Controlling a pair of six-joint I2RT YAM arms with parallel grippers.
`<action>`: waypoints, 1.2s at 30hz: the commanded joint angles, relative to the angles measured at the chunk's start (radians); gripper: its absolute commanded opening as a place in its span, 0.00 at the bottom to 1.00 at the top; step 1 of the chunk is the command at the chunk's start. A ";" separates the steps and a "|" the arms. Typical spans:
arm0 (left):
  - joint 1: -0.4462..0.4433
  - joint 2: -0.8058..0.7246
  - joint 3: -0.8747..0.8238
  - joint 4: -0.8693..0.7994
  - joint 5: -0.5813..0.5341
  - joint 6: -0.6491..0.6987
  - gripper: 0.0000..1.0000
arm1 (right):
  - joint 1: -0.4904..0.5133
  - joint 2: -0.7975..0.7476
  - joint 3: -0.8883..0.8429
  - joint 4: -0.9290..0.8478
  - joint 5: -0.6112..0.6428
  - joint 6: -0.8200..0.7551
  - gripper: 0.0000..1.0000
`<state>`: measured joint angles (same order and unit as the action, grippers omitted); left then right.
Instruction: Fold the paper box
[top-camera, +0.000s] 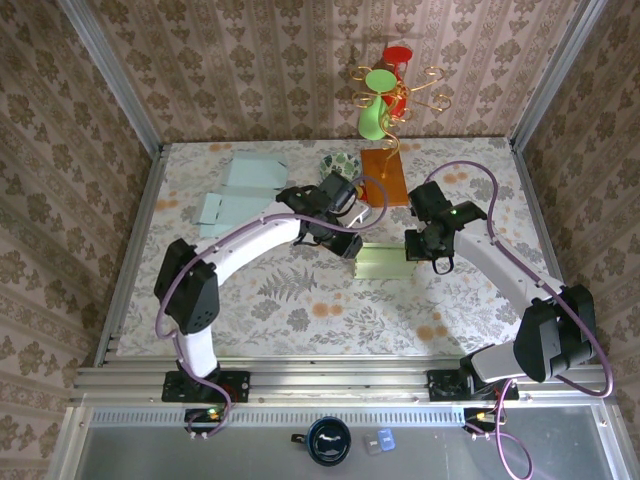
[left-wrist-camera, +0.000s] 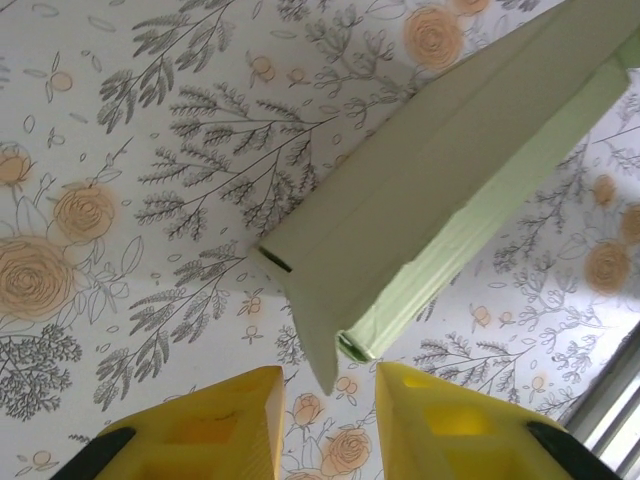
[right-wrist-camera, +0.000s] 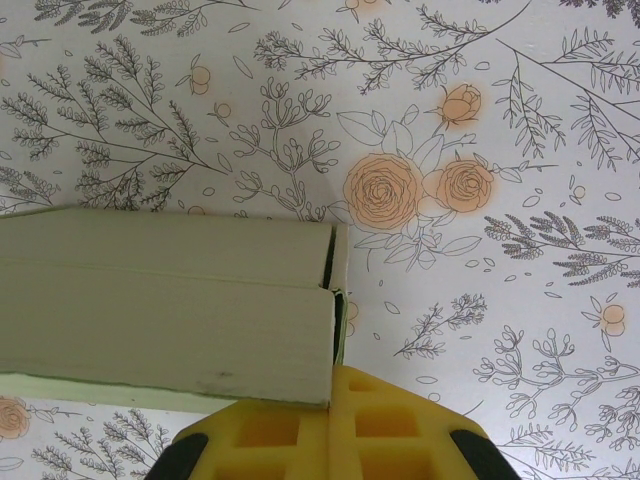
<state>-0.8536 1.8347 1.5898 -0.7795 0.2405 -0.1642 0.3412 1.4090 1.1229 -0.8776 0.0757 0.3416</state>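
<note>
- Top external view: the pale green paper box (top-camera: 383, 264) is held up above the floral table (top-camera: 300, 310), a little right of centre and between the two arms.
- The left gripper (top-camera: 349, 245) is at the box's left end and the right gripper (top-camera: 421, 252) is at its right end. From this height I cannot tell how either pair of fingers is set.
- Further back on the table are two flat blue sheets (top-camera: 250, 170), a patterned cup (top-camera: 338, 163) and an orange box (top-camera: 385, 176). A green and red ornament (top-camera: 375, 105) stands behind them at the wall. A dark mug (top-camera: 328, 441) sits on the ledge in front of the arm bases.
- Left wrist view: the left gripper (left-wrist-camera: 330, 420) has its two yellow fingers (left-wrist-camera: 215, 425) apart, with a clear gap between them.
- The paper box (left-wrist-camera: 430, 200) runs diagonally up to the right. The pointed corner of a loose flap hangs just above the gap, and nothing is pinched.
- Right wrist view: the right gripper (right-wrist-camera: 331, 430) has its yellow fingers (right-wrist-camera: 260, 435) pressed together, leaving only a thin seam.
- The paper box (right-wrist-camera: 170, 300) stretches to the left. Its end wall runs straight down into that seam, so the closed fingers appear to clamp the thin paper edge.
</note>
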 joint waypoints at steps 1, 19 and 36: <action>-0.012 0.024 0.044 -0.029 -0.029 -0.018 0.29 | 0.009 0.021 0.015 -0.031 0.004 0.013 0.00; -0.019 0.048 0.071 -0.030 -0.064 -0.104 0.00 | 0.009 0.022 0.015 -0.022 -0.011 0.052 0.00; -0.014 0.065 0.097 -0.055 -0.015 -0.352 0.00 | 0.030 -0.008 -0.040 0.025 -0.024 0.189 0.00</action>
<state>-0.8692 1.8809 1.6451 -0.8013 0.1932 -0.4446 0.3561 1.4067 1.1133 -0.8547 0.0692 0.4908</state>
